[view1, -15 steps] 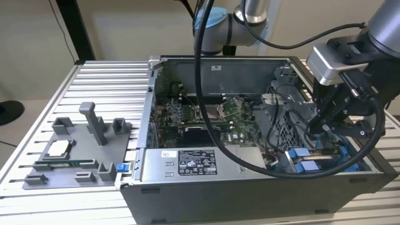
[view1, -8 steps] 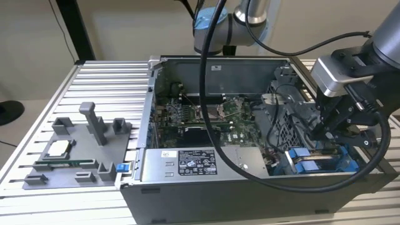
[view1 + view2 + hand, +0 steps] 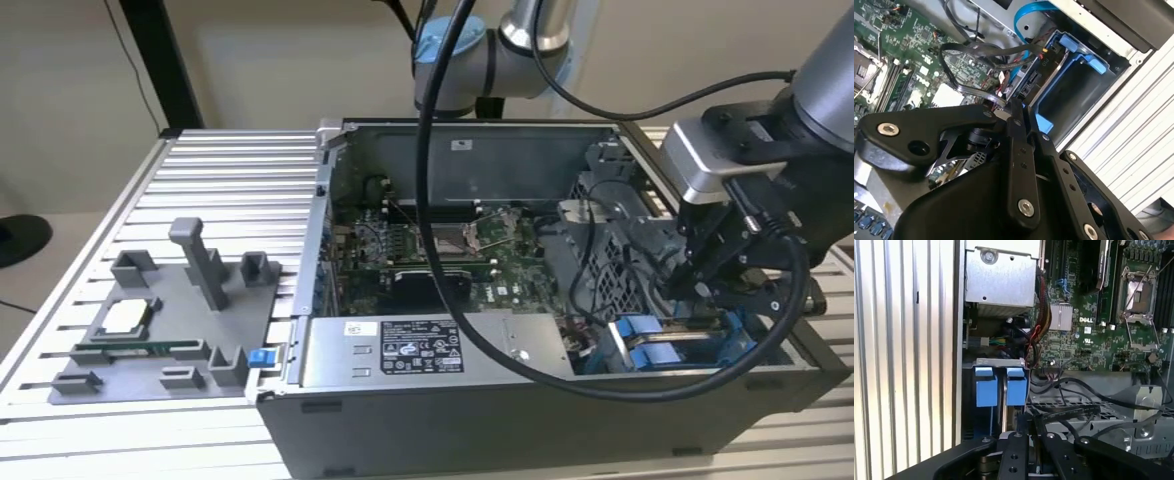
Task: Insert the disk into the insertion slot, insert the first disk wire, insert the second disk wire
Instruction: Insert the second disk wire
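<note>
1. The disk (image 3: 1026,80) sits in the insertion slot (image 3: 1074,90), its dark connector edge facing out between the bright blue carrier rails; in the first wrist view the carrier's two blue tabs (image 3: 1001,386) stand side by side at the mouth of the bay
2. The slot lies in the corner of the open computer case (image 3: 534,400) at the exterior view's right, on the near side, just beside the grey power-supply box (image 3: 420,348)
3. The gripper (image 3: 1015,106) hangs right over that bay; its black fingers (image 3: 1019,150) are drawn close together, pinching a flat black wire (image 3: 966,87) whose loop runs back over the motherboard (image 3: 904,45)
4. A light blue flat cable (image 3: 1026,11) arcs above the disk's connector edge
5. In the first wrist view a black wire (image 3: 1069,412) crosses the perforated metal cage (image 3: 1089,422) just beside the blue tabs
6. The case stands on the ribbed metal desk (image 3: 214,180); near the desk's edge at the exterior view's left rests a grey fixture tray (image 3: 167,320) with upright posts
</note>
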Robot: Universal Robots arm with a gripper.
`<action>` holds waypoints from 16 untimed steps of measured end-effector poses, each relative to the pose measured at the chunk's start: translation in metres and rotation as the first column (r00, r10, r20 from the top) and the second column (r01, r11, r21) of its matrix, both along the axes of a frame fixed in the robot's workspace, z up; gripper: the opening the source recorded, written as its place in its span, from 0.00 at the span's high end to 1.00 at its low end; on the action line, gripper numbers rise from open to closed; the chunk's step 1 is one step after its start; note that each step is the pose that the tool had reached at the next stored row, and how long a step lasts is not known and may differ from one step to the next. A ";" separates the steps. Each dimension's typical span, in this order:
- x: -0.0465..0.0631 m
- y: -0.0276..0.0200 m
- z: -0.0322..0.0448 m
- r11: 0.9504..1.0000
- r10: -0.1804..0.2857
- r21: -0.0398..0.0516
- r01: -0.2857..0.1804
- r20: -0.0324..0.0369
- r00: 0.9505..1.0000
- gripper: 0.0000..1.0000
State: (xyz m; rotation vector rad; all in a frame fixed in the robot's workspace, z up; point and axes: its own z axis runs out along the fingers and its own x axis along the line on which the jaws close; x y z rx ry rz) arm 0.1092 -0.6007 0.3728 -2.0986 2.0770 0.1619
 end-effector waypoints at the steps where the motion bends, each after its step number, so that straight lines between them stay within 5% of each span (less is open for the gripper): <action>1: 0.000 0.0000 0.0000 1.000 0.000 0.000 0.000 0.000 1.000 1.00; 6: 0.000 -0.0001 0.0000 1.000 -0.001 0.000 0.001 0.000 1.000 1.00; 16: 0.000 0.0000 0.0000 1.000 -0.001 0.000 0.001 -0.012 1.000 1.00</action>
